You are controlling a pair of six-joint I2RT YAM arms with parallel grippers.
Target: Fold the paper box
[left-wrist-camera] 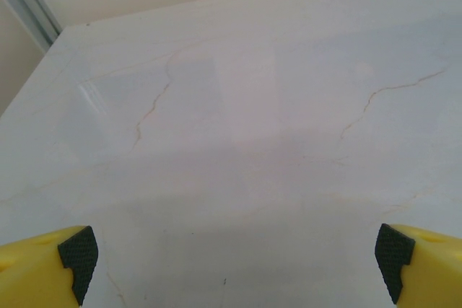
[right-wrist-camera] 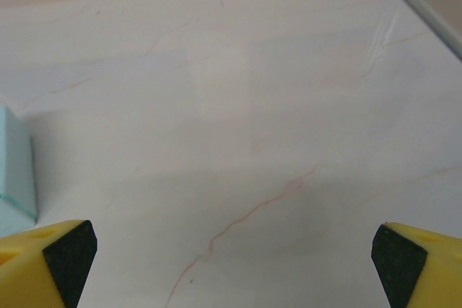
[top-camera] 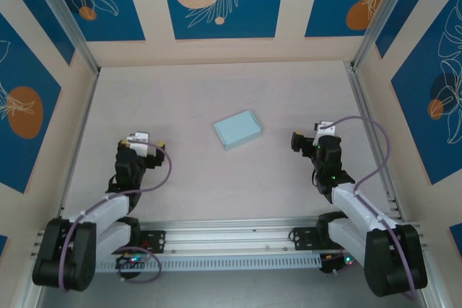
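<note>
Paper box (top-camera: pixel 237 129) on table (top-camera: pixel 180 106), centre.

1. We count 1 paper box (top-camera: pixel 237 130), light-blue.
2. We count 2 grippers: left gripper (left-wrist-camera: pixel 234 261) & right gripper (right-wrist-camera: pixel 232 257).
3. We see 2 yellow fingers (left-wrist-camera: pixel 40 273) per gripper, 4 tot.
4. We count 1 table (top-camera: pixel 216 192).

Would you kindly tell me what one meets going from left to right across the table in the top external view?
left tool, open → paper box, lying closed and flat near mid-table → right tool, open
</note>
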